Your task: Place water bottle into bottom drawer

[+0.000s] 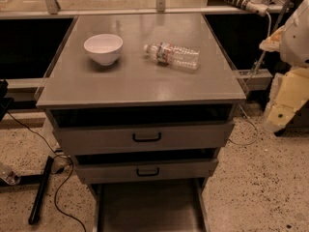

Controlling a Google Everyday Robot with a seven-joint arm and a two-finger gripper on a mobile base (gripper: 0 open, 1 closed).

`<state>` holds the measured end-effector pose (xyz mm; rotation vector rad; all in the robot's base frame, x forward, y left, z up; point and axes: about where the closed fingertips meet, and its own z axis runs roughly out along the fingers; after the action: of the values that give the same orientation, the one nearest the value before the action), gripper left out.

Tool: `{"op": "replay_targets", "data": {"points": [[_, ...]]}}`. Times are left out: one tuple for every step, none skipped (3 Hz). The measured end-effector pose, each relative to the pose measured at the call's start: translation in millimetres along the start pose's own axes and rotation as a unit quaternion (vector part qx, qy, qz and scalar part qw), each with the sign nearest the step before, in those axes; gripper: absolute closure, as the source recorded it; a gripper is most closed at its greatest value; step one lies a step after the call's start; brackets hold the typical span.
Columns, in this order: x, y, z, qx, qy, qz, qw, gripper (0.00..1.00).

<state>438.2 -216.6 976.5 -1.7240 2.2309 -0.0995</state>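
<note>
Left of the claw [282,111] stands a grey metal cabinet [140,83] with a flat, dull, square-cornered top. The claw hangs off the cabinet's right side, clear of it, level with the top's front edge. It is a pale yellow, blocky piece under a white rounded arm [297,33], and I cannot tell whether it is open or closed. Below and to the claw's left, at the foot of the cabinet, the bottom drawer [149,207] is pulled out, a wide tray with a flat dark floor and thin side walls. Above it, also left of the claw, are two grey drawer fronts [145,137], each with a thin black loop handle and a dark gap above. The bottle [171,55] lies on its side on the top, up and left of the claw and well apart from it. It is clear ribbed plastic with a red-and-white band, its pale cap pointing away from the claw. Farther left sits a smooth, round white bowl [103,48], upright and near the cap but not touching it.
</note>
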Motion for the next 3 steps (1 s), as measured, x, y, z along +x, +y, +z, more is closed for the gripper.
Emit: {"op": "replay_targets", "data": {"points": [[-1, -1, 0, 0.002, -0.001, -0.002, 1.0000, 0.00], [-15, -16, 5, 0.014, -0.018, -0.012, 0.9997, 0.00], [-35, -40, 13, 0.031, -0.065, -0.026, 0.9971, 0.00]]}}
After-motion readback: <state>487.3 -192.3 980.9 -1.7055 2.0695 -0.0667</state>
